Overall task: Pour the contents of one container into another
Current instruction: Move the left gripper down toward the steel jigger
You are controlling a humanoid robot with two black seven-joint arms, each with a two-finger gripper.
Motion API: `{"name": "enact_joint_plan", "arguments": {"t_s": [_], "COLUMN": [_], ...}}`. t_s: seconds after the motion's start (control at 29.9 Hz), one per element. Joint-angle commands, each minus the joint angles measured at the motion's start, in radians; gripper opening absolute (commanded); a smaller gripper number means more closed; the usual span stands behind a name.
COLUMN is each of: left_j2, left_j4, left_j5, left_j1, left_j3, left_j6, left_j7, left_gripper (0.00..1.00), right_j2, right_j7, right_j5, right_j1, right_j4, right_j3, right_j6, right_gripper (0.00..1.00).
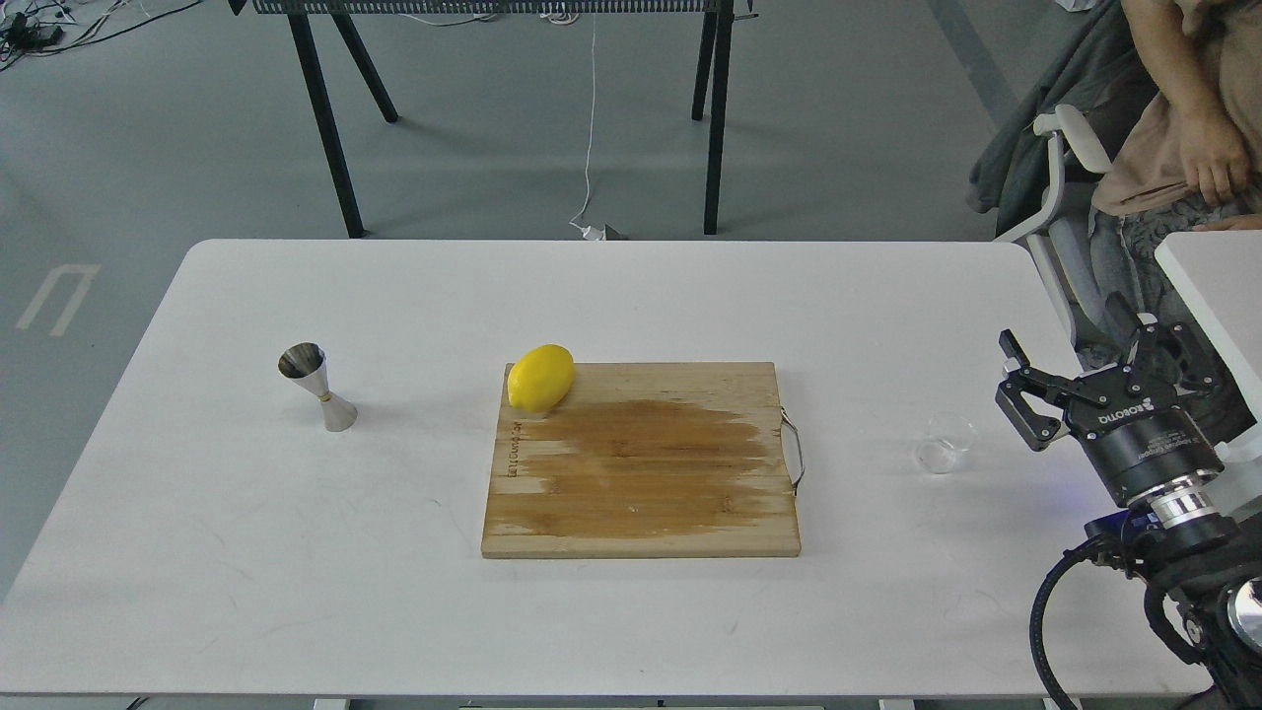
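Note:
A small clear glass cup (944, 444) stands upright on the white table (394, 592), right of the cutting board. At the left side of the table a shiny steel hourglass jigger (317, 387) stands upright. My right gripper (1075, 355) hovers at the table's right edge, just right of the glass cup and apart from it, open with nothing between its fingers. My left gripper is out of view.
A wooden cutting board (641, 473) lies mid-table with a yellow lemon (540, 377) on its far left corner. A person sits on a chair (1065, 158) beyond the table's far right corner. A second white table (1213, 286) edges in at right.

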Motion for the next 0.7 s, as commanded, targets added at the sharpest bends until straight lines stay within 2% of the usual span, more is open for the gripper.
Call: {"name": "enact_joint_plan", "arguments": {"t_s": [0.0,0.47,0.54,0.67], "left_j2": [0.006,0.051,0.061,0.08], "left_j4": [-0.052,-0.506,-0.563,-0.654], "left_j5": [0.102,0.645,0.737,0.901], "left_j1": [-0.022,0.01,0.046,0.155], "left_j3": [-0.001,0.023,0.028,0.029], "left_j6": [0.001,0.001,0.122,0.465], "left_j7": [0.0,0.0,0.0,0.0], "left_gripper": [1.0,1.0,1.0,1.0], "right_j2": [0.0,-0.001,-0.001,-0.001], "right_j7": [0.0,-0.002,-0.002,-0.002], "right_j5": [0.0,-0.002,-0.002,-0.002], "right_j1": [0.005,0.003,0.003,0.0], "right_j4": [-0.001,-0.006,-0.006,-0.009], "right_j3": [-0.005,-0.011,-0.011,-0.011], "right_j6": [0.0,0.0,0.0,0.0], "right_gripper": [0.99,0.99,0.99,0.99]}}
